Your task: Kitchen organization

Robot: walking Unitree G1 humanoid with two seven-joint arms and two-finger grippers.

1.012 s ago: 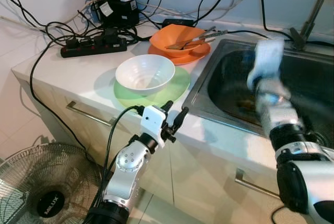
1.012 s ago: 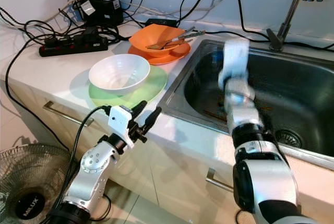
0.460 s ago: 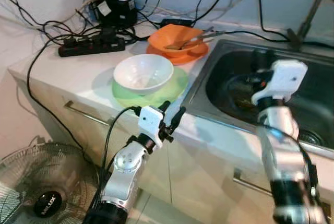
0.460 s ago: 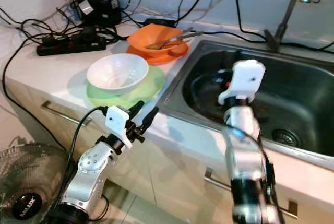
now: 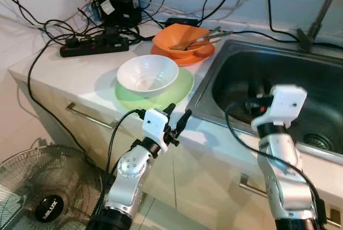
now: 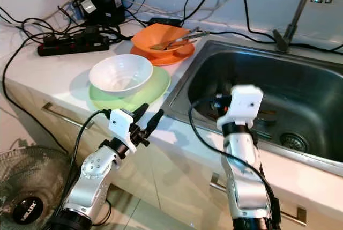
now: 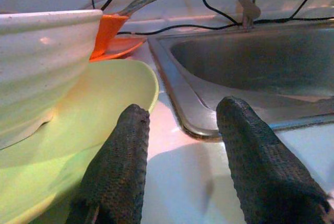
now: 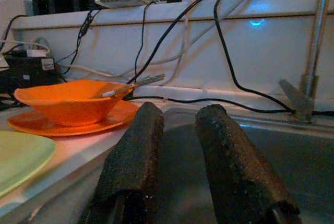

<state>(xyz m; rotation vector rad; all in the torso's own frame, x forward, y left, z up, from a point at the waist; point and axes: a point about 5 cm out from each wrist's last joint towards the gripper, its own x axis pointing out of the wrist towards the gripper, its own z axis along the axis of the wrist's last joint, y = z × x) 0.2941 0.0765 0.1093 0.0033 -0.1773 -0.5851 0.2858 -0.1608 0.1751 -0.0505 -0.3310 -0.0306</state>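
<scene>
White ceramic bowl sits on the green plate, on the counter left of the sink. Behind it the orange bowl rests on an orange plate with utensils lying across it, handles pointing toward the sink.

Left gripper hovers at the counter's front edge, just in front of the green plate's near rim. Fingers are spread apart and hold nothing. From the left wrist view the plate rim lies just ahead and to one side of the gap, with the white bowl's wall rising behind; the sink's corner lies ahead on the other side. The white bowl and green plate lie forward and slightly left of this gripper, so the left arm is clearly the nearer one.

Right gripper is low over the near part of the sink basin, pointing toward the back wall. Its fingers show a narrow gap with nothing between them. The orange bowl lies well ahead and to its left, utensil shafts running roughly crosswise to its line of approach.

Judgement: if the dishes go into the sink, the left arm has only a short reach forward.

Change over the last second: the right arm has moved level from further over the sink to the basin's near side. The left gripper and the dishes have kept their places.
</scene>
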